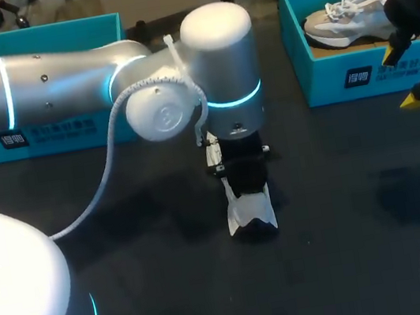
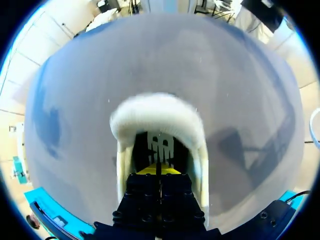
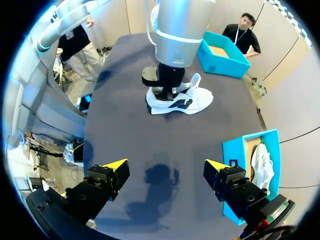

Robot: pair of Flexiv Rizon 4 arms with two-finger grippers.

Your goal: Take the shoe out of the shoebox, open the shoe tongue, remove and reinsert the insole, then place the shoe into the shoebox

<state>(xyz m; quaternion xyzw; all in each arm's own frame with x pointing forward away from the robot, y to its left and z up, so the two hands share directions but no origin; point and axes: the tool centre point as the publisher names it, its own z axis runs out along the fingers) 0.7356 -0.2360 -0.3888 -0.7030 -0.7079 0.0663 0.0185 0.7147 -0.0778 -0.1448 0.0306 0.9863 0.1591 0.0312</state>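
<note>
Centre blocked by left arm (image 1: 221,76) over shoe (image 1: 251,215); upper corners taken by left shoebox (image 1: 54,134), right shoebox (image 1: 341,77); table (image 1: 346,208) lower right left open.

Most of the shoe (image 1: 249,211) beneath the left arm (image 1: 61,77), unseen; right pincer (image 1: 401,79) partly past the head view's edge.

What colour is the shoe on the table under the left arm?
The shoe is white with black side markings; right wrist view shows it best.

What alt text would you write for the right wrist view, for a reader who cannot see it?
A white shoe sits on a dark table, with the left arm set down on it from above. Nearer, the right arm's jaws stand open above the table, beside a teal shoebox holding another shoe.
</note>
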